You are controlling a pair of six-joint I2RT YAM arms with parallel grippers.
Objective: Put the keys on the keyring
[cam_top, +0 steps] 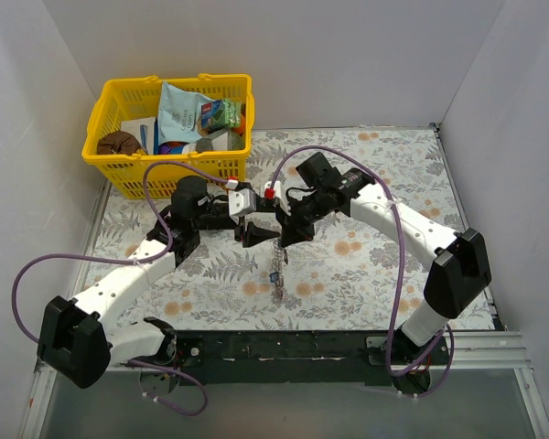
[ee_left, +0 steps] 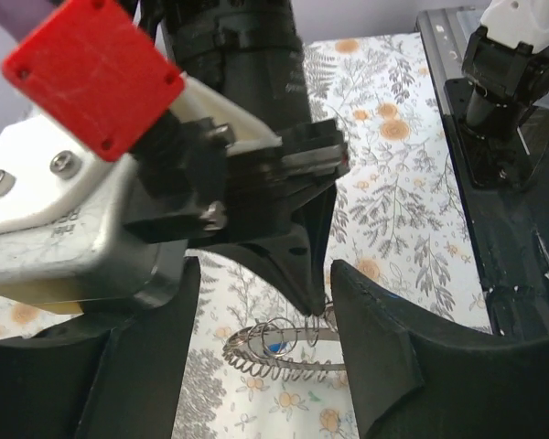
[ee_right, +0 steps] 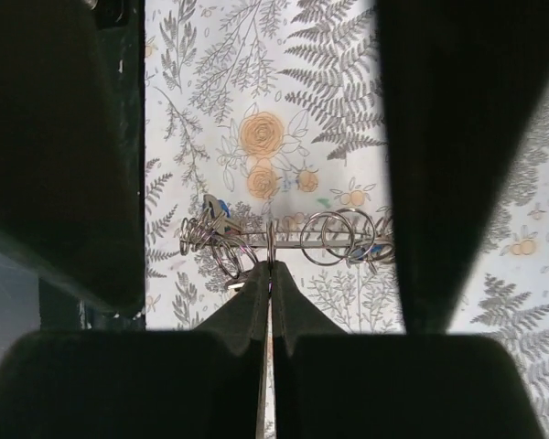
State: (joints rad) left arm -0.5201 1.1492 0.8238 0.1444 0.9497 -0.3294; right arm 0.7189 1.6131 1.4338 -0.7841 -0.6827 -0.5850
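1 keyring [ee_right: 293, 243] in right tool [ee_right: 270, 267]

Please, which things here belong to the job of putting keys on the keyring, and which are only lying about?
For the job: keyring, keys, right pincer gripping the keyring.
Lying about: yellow basket, bag inside it, flowered cloth.

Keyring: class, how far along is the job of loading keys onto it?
Done: a blue-headed key already hangs on the keyring. In hand: the right gripper is pinching the ring, the left gripper open around it. Left: no loose keys show, so the remainder cannot be judged.
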